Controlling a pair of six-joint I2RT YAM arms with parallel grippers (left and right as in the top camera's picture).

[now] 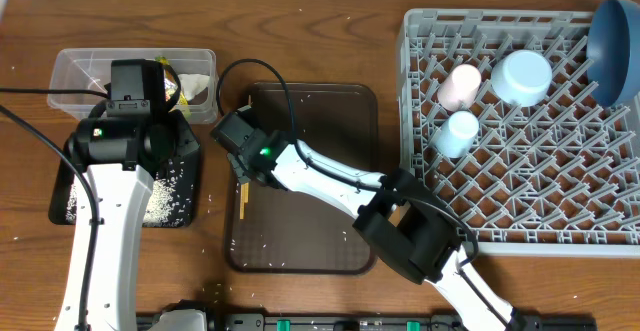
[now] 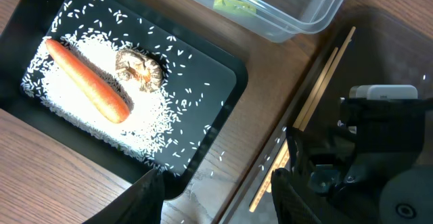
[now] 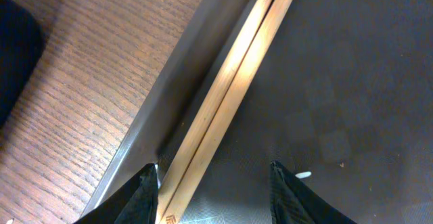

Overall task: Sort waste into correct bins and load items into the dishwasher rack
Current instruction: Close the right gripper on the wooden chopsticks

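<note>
My right jaws stood apart, gripping nothing, either side of the chopsticks: two pale wooden sticks, touching side by side, just beside my 9 o'clock finger, lying along the brown tray's 9 o'clock rim. My left jaws, likewise apart and empty, hung over the black tray holding one carrot.
</note>
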